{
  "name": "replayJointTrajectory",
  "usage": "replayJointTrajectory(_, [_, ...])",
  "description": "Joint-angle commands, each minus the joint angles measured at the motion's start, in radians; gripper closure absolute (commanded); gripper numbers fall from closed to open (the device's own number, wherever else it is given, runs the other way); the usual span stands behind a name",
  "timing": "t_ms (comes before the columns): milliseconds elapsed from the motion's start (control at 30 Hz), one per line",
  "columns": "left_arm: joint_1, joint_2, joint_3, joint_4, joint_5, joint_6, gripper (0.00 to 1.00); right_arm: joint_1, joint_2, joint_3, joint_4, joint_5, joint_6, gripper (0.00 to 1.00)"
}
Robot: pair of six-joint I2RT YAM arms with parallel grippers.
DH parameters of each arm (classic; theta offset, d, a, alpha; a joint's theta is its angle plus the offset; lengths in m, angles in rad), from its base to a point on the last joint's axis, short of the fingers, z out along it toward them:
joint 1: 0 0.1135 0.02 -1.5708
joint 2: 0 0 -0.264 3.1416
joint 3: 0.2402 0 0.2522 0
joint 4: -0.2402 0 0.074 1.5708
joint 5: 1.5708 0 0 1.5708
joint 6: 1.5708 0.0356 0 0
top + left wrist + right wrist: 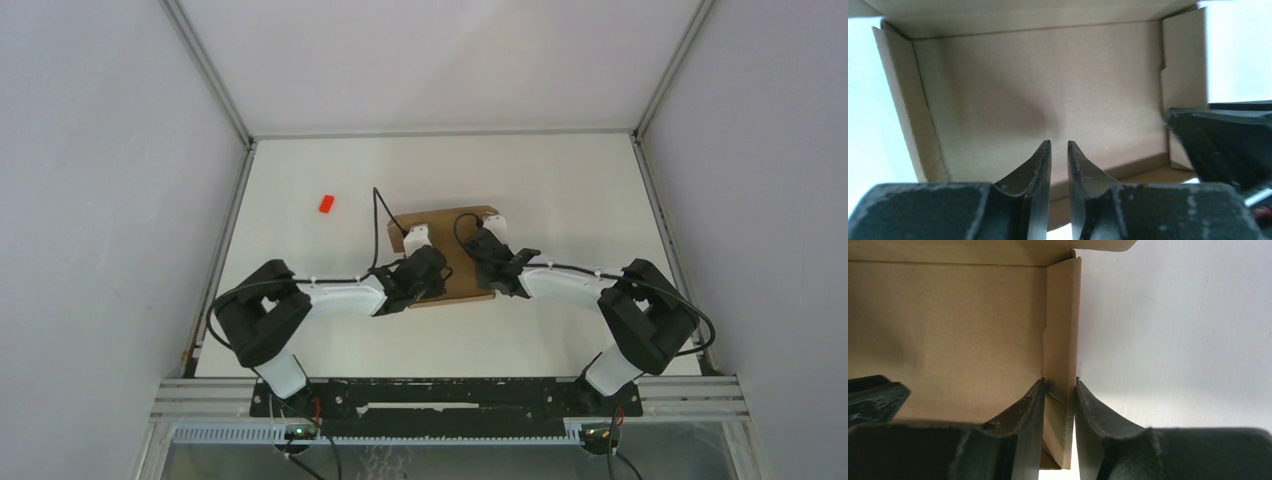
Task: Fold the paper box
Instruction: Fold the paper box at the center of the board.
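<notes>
Paper box: plain brown cardboard paper box [455, 255], open at the top, with its walls raised.
Box position: about the middle of the flat white worktop [570, 180], well apart from all four edges and turned slightly out of square with them.
Floor panel: broad plain cardboard floor panel [1048, 85]; it fills most of the left wrist view.
Far wall: far wall [1038, 27] raised along the far edge of the floor panel.
Left side wall: left side wall [898, 100] raised and leaning outward.
Right side wall: right side wall [1062, 325] standing upright, with a small stepped notch in one edge.
Right gripper: the black two-finger right gripper [1060, 385] stands part open around the right side wall near its near end. One finger lies on the inner side. The other lies on the outer side, over the worktop.
Left gripper: the black two-finger left gripper [1059, 147] sits inside the paper box, over the left part of the floor panel, and points toward the far wall. Its fingertips stand close together with a slim gap between them. Nothing is between them.
Gripper spacing: the two grippers sit side by side over the paper box, near each other. Each one's dark body shows at the edge of the other's wrist view.
Red block: small red block [326, 203] on the worktop, between the far left corner of the paper box and the left edge of the worktop. It does not touch the paper box.
</notes>
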Motion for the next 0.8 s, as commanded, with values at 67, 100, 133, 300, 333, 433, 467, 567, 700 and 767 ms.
replayJointTrajectory(67, [0.003, 0.09, 0.083, 0.034, 0.018, 0.0, 0.78, -0.018, -0.025, 0.004, 0.033, -0.015, -0.005, 0.63])
replayJointTrajectory(100, [0.003, 0.101, 0.089, 0.033, 0.022, 0.002, 0.78, -0.02, -0.023, 0.004, 0.034, -0.014, -0.008, 0.62])
replayJointTrajectory(133, [0.003, 0.112, 0.096, 0.032, 0.025, 0.006, 0.78, -0.022, -0.021, 0.004, 0.036, -0.013, -0.01, 0.62])
replayJointTrajectory(300, [0.002, 0.142, 0.12, 0.024, 0.041, 0.018, 0.78, -0.045, -0.014, 0.016, 0.036, -0.006, -0.037, 0.62])
replayJointTrajectory(333, [0.003, 0.145, 0.121, 0.021, 0.043, 0.02, 0.78, -0.052, -0.012, 0.02, 0.037, -0.008, -0.044, 0.63])
replayJointTrajectory(433, [0.003, 0.149, 0.128, 0.02, 0.048, 0.025, 0.78, -0.075, -0.005, 0.033, 0.046, -0.021, -0.068, 0.64])
replayJointTrajectory(467, [0.002, 0.152, 0.129, 0.019, 0.048, 0.026, 0.79, -0.081, 0.0, 0.038, 0.047, -0.024, -0.073, 0.65])
replayJointTrajectory(567, [0.003, 0.157, 0.133, 0.016, 0.052, 0.032, 0.79, -0.096, 0.016, 0.054, 0.052, -0.029, -0.089, 0.65])
replayJointTrajectory(700, [0.002, 0.17, 0.142, 0.012, 0.06, 0.04, 0.79, -0.109, 0.038, 0.068, 0.069, -0.041, -0.11, 0.62])
replayJointTrajectory(767, [0.003, 0.175, 0.148, 0.01, 0.065, 0.043, 0.79, -0.111, 0.048, 0.077, 0.071, -0.041, -0.121, 0.61])
